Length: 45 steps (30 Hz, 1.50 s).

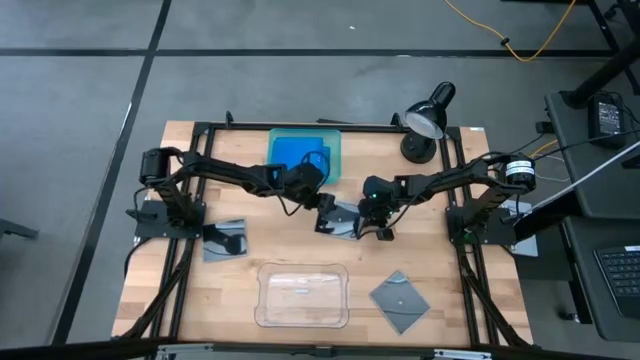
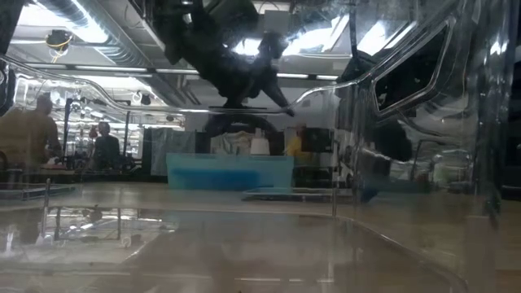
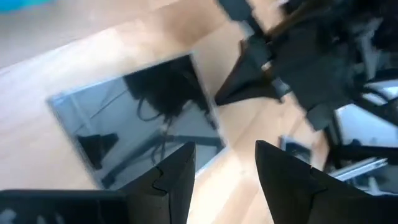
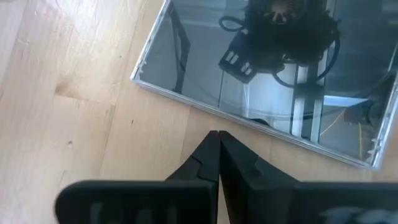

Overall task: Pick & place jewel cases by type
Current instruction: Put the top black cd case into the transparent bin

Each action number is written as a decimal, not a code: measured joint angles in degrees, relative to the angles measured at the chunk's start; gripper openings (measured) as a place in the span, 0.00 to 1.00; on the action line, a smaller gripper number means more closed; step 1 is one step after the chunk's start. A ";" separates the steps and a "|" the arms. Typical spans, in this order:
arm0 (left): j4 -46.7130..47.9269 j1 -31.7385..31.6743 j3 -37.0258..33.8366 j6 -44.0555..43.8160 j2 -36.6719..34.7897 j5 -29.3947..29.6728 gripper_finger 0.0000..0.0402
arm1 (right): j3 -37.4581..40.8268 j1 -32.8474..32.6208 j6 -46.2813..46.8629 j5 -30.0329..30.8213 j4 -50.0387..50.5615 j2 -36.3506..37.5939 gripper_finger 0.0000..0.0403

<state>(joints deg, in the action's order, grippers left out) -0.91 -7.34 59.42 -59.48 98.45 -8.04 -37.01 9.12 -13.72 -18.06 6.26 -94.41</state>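
At the middle of the wooden table [image 1: 200, 300] we find both arms reaching inward and meeting over one dark grey jewel case [image 1: 343, 220], which lies flat on the boards. The left gripper [image 3: 225, 171] hangs well above that case's edge with its two fingers spread apart and nothing between them; in its wrist view the glossy square sits beneath the fingertips. The right gripper [image 4: 217, 155] has its fingers pressed together, empty, the tips just short of the same case's near edge on the bare wood. We count two more grey cases: one near the left arm's base [image 1: 226, 240], and one turned like a diamond at the front right [image 1: 400, 300]. The blue cases [image 1: 303, 155] lie in the teal-green tray [image 1: 335, 160] at the back of the table; we cannot tell how many are stacked there. A clear plastic tray [image 1: 302, 295] stands at the front centre. A black desk lamp [image 1: 428, 115] stands at the back right.
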 joint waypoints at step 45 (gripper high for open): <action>-1.98 -0.65 -0.16 0.25 3.24 1.98 0.19 | 0.00 0.00 -0.32 -1.29 0.33 0.07 0.02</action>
<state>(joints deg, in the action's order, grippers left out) -2.89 -7.99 59.26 -59.22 101.69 -6.06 -37.01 9.13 -14.04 -19.35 6.59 -94.35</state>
